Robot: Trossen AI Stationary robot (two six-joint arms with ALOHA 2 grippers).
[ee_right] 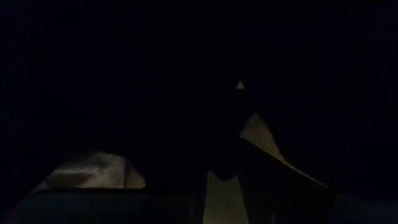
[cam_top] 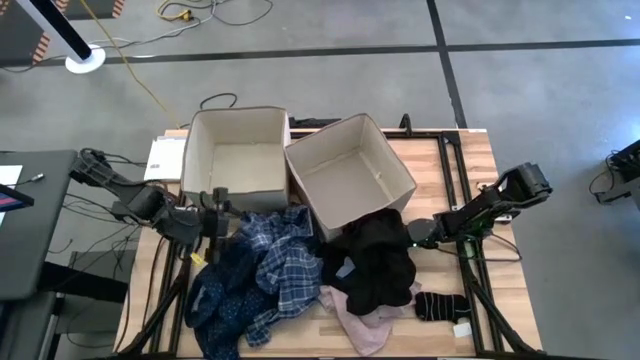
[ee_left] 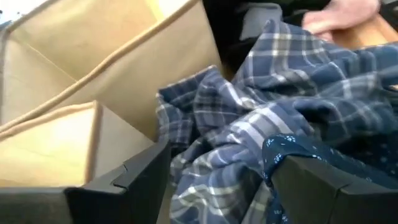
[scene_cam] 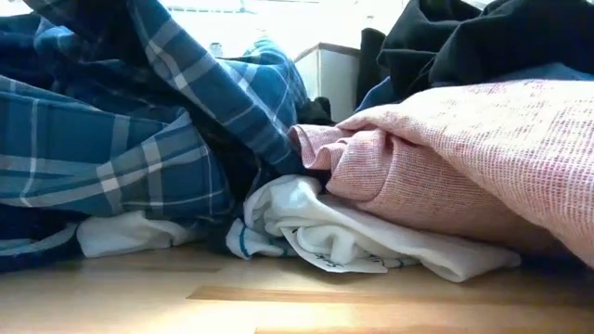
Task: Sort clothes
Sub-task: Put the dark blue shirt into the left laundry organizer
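**Clothes pile still sitting in front of the two boxes**

Starting at the near edge of the light wooden table (cam_top: 140,305): from the low camera there's a small crumpled white fabric piece (scene_cam: 320,232) right on the wood, with a pink knit garment (scene_cam: 464,158) lying on top of it. In the overhead view the pink one (cam_top: 365,318) spills toward the front edge, and a black sock (cam_top: 440,303) lies just beside it on the right.

Behind that is the main heap. The dark blue patterned piece (cam_top: 215,290) is on the left, the blue-and-white plaid shirts (cam_top: 285,262) are bunched in the middle, and a large black garment (cam_top: 378,258) is piled on the right, touching the plaid.

The left gripper (cam_top: 217,222) sits at the left edge of the heap, just in front of the boxes. Its wrist camera shows the fingers (ee_left: 134,180) spread wide with plaid and patterned fabric lying between them, not pinched. The right gripper (cam_top: 418,232) is pressed into the right side of the black garment. Its wrist view is almost all dark cloth, so I can't tell whether it's gripping anything.

Farthest back are two beige fabric boxes, the left one (cam_top: 195,150) and the right one (cam_top: 395,165), side by side and touching, with the heap against their fronts.
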